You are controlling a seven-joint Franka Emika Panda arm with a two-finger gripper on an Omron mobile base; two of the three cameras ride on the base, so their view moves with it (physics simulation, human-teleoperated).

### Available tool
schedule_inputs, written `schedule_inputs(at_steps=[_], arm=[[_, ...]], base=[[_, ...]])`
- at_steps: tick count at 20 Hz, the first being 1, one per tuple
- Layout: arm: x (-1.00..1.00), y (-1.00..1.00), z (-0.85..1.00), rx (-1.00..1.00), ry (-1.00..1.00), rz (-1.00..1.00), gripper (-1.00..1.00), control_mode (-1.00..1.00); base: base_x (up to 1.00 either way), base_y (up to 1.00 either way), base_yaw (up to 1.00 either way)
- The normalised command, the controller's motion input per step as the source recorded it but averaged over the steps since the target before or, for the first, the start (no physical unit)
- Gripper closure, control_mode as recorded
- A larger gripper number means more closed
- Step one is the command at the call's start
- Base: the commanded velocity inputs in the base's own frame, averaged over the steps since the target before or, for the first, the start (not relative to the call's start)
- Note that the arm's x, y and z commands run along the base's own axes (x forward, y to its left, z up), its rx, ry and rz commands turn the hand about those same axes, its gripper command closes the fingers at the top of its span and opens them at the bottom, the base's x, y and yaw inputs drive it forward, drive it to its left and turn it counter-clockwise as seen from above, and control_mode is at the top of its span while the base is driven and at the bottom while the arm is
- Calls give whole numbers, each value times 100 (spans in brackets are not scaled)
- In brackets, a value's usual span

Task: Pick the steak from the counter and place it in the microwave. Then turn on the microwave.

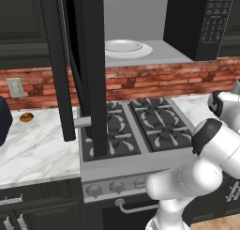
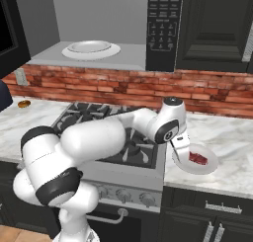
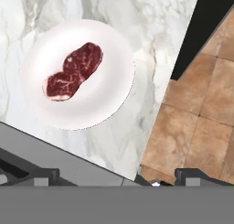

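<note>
A white robot arm holds its pincer above the marble counter to the right of the stovetop, fingers spread wide and empty, in the approach to a pickup. The steak, a dark-red slab with pale streaks, lies flat on a small white plate on the counter, below the pincer and off toward its upper left as the hand camera sees it, not yet between the fingers. To take it cleanly, the pincer likely needs to shift over the meat, turn so the fingers straddle its narrow waist, and descend without pressing the plate. The microwave stands up and behind the pincer, door swung open, a round plate waiting inside
</note>
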Motion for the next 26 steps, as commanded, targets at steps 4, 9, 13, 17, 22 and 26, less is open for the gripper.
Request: schedule_inputs(at_steps=[4,9,13,17,22,26], arm=[[5,-14,-14,8,0,-5,-100,-100],[12,-12,-12,1,-3,-6,-100,-100],[15,-8,-13,0,-5,-9,-100,-100],[18,-5,-14,-1,-5,-10,-100,-100],[19,-8,-15,-3,-1,-8,-100,-100],[21,-13,-11,-3,0,-7,-100,-100]], base=[[0,0,0],[0,0,0],[0,0,0],[0,0,0],[0,0,0],[0,0,0]])
